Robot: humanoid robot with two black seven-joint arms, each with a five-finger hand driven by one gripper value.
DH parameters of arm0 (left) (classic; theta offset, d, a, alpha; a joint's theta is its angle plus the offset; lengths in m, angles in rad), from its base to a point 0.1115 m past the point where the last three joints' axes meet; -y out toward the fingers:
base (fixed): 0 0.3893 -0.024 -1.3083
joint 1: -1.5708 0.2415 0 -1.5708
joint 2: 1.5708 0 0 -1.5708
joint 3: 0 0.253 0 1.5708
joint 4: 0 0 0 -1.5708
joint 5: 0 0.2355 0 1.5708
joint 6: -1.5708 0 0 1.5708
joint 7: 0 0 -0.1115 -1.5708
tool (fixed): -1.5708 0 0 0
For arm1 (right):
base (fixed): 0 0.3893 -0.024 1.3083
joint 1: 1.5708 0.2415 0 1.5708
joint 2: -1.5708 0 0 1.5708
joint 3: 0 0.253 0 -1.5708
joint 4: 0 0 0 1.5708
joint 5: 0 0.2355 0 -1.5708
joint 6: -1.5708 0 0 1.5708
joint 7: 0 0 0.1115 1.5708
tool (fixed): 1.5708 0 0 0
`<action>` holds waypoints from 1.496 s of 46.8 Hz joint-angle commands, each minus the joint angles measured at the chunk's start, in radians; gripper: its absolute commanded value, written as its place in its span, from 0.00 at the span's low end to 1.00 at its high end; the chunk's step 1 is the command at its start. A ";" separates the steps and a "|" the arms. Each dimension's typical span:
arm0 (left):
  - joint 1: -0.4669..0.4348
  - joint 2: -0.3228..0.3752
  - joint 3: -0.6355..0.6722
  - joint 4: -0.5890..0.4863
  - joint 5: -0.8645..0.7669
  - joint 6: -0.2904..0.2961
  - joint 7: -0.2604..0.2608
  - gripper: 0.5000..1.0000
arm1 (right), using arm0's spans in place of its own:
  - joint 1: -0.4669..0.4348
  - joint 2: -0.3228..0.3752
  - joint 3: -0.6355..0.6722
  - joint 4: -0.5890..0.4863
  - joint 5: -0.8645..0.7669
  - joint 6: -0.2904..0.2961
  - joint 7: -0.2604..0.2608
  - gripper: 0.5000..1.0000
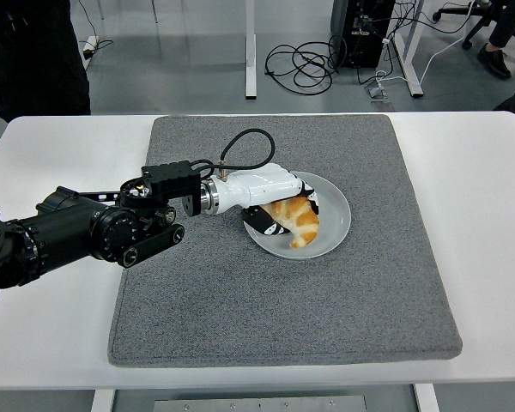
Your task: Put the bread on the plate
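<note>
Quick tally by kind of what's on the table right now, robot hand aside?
Bread: 1, held in the left hand over the plate
Plate: 1
Grey mat: 1
Total: 3
</note>
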 commanded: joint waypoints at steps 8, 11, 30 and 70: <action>0.017 0.000 0.043 0.009 -0.002 0.058 0.003 0.00 | 0.000 0.000 -0.001 0.001 0.000 0.000 0.000 1.00; 0.026 0.000 0.044 0.012 -0.003 0.064 0.006 0.00 | 0.000 0.000 0.001 0.001 0.000 0.000 0.000 1.00; 0.033 0.000 0.044 0.020 -0.013 0.082 0.008 0.00 | 0.000 0.000 -0.001 0.001 0.000 0.000 0.000 1.00; -0.039 0.000 0.035 -0.022 -0.046 0.070 -0.003 0.95 | 0.000 0.000 0.001 0.001 0.000 0.000 0.000 1.00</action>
